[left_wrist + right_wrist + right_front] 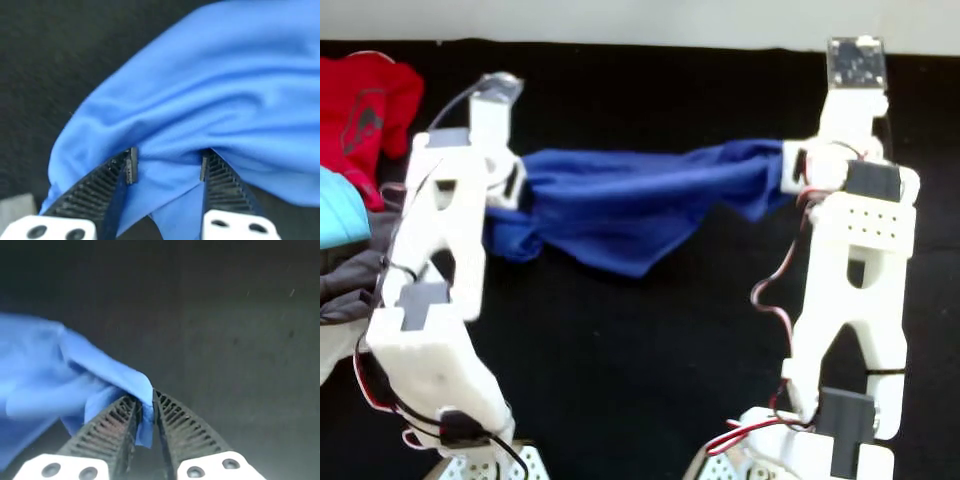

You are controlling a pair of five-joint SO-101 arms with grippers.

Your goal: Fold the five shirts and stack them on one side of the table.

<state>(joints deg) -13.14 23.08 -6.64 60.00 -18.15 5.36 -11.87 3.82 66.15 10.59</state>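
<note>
A blue shirt [620, 205] hangs from my right gripper, its left part lying on the black table [640, 380]. My left gripper [515, 185] is part open over the shirt's left end, where the fabric bunches. In the left wrist view, blue cloth [215, 90] fills the gap between the fingers of the left gripper [167, 162]. My right gripper [788, 168] pinches the shirt's right end. In the right wrist view, the right gripper [147, 405] has its fingers nearly together on a thin corner of the blue shirt [45, 365].
A red shirt [365, 100] lies crumpled at the table's far left. A light blue shirt [340, 205] and a dark grey garment [355, 275] are piled beside the left arm. Bare black table lies in front, between the two arm bases.
</note>
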